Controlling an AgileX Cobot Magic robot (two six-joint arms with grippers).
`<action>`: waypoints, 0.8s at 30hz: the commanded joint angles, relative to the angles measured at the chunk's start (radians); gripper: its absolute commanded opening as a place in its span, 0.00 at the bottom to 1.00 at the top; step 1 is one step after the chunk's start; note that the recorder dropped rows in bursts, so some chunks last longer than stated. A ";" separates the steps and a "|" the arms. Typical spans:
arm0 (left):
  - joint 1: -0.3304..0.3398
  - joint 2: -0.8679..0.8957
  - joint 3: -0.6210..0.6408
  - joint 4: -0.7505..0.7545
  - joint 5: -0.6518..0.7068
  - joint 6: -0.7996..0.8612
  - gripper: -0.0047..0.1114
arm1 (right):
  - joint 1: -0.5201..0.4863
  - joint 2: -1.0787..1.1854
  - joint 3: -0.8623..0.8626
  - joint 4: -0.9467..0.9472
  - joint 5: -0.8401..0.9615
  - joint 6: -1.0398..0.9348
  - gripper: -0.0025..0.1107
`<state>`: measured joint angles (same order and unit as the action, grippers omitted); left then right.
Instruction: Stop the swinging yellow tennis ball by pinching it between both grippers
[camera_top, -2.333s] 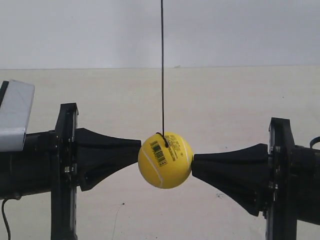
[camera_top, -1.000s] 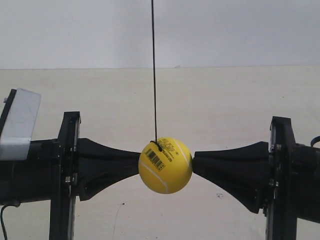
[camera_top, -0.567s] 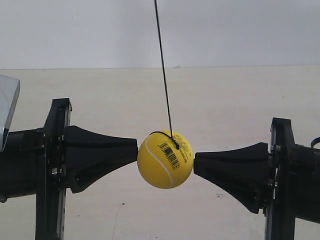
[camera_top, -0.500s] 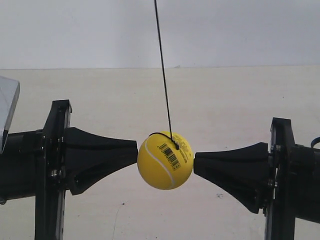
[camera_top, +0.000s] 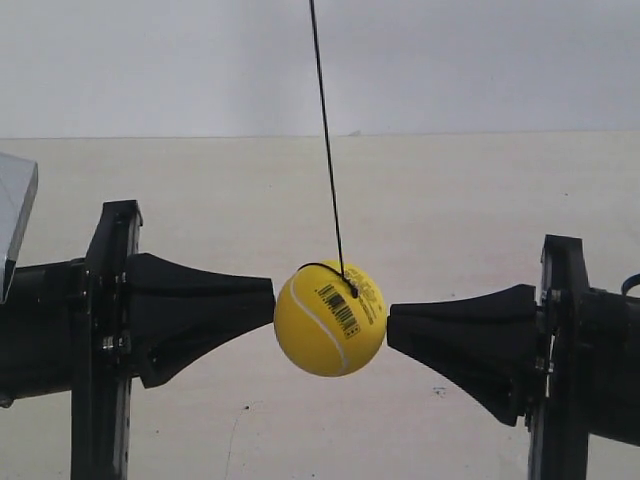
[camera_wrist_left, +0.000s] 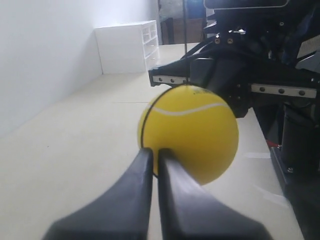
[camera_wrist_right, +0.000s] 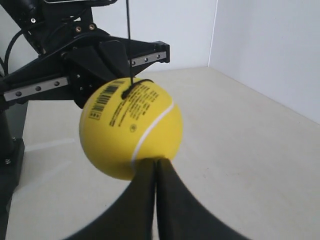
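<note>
The yellow tennis ball (camera_top: 322, 335) hangs on a thin black string (camera_top: 325, 130) that leans slightly off vertical. Its barcode faces the exterior camera. My left gripper (camera_top: 268, 298), the arm at the exterior view's left, is shut, and its wedge tip meets the ball's side. My right gripper (camera_top: 393, 325) is shut too, with its tip at the opposite side. In the left wrist view the ball (camera_wrist_left: 195, 135) sits just past the closed left gripper (camera_wrist_left: 155, 151). The right wrist view shows the ball (camera_wrist_right: 127, 127) resting against the closed right gripper (camera_wrist_right: 156, 161).
A beige tabletop (camera_top: 450, 200) runs back to a white wall (camera_top: 480, 60). A white drawer unit (camera_wrist_left: 129, 45) stands far back by the wall. A grey camera housing (camera_top: 12, 215) sits on the left arm.
Over the last second the left gripper drew back slightly toward the exterior view's left, and the ball turned with its string knot shifting right. In the last half second nothing visibly moved.
</note>
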<state>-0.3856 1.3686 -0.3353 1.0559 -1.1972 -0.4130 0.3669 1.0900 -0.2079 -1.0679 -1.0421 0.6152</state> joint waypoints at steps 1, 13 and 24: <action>-0.008 -0.006 0.002 -0.076 0.061 -0.005 0.08 | 0.002 0.000 -0.005 0.062 0.068 -0.003 0.02; -0.008 -0.006 0.002 -0.253 0.256 -0.005 0.08 | 0.002 0.000 -0.005 0.221 0.239 -0.013 0.02; -0.008 -0.006 0.052 -0.225 0.147 0.003 0.08 | 0.002 0.000 -0.005 -0.041 0.051 0.008 0.02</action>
<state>-0.3859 1.3686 -0.3036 0.8134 -0.9968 -0.4130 0.3685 1.0900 -0.2079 -1.0488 -0.9393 0.6192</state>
